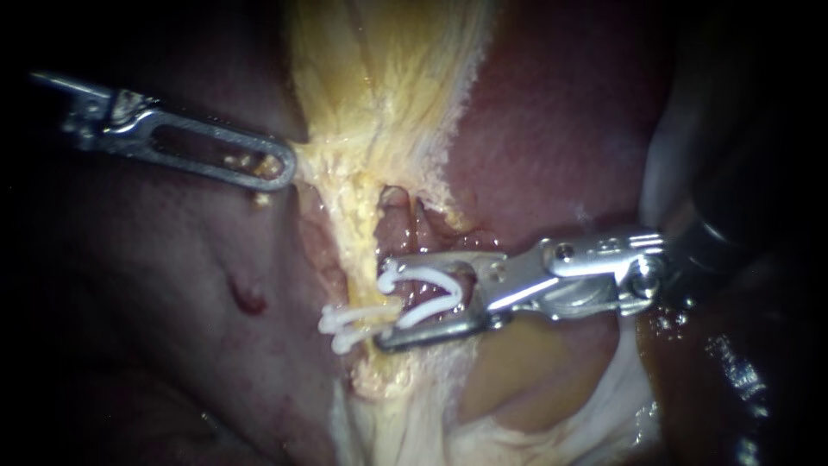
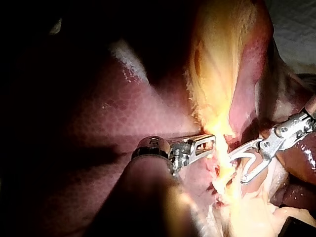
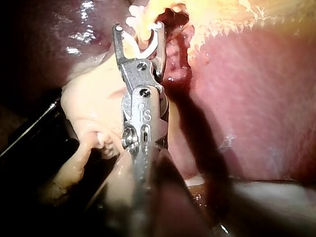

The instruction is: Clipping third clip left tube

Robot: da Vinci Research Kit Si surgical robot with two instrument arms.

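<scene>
My right instrument (image 1: 385,302) comes in from the right. Its jaws stand wide apart with an open white clip (image 1: 429,292) seated between them, just right of the yellowish tube (image 1: 358,246). Two white clips (image 1: 345,324) sit shut on that tube just left of the jaw tips. From the left comes my left instrument (image 1: 287,168), its slotted jaws shut on the edge of the yellow fatty tissue (image 1: 379,95) higher up. The left wrist view shows the left instrument (image 2: 211,143) and the right instrument (image 2: 243,165) facing each other across the yellow strand. In the right wrist view, the right instrument (image 3: 138,28) holds the clip (image 3: 148,47).
Dark red liver (image 1: 561,129) lies on both sides of the yellow strip, and a small blood spot (image 1: 248,299) marks its left part. Pale tan tissue (image 1: 526,380) sits under the right instrument. A dark shaft (image 1: 742,173) fills the right edge.
</scene>
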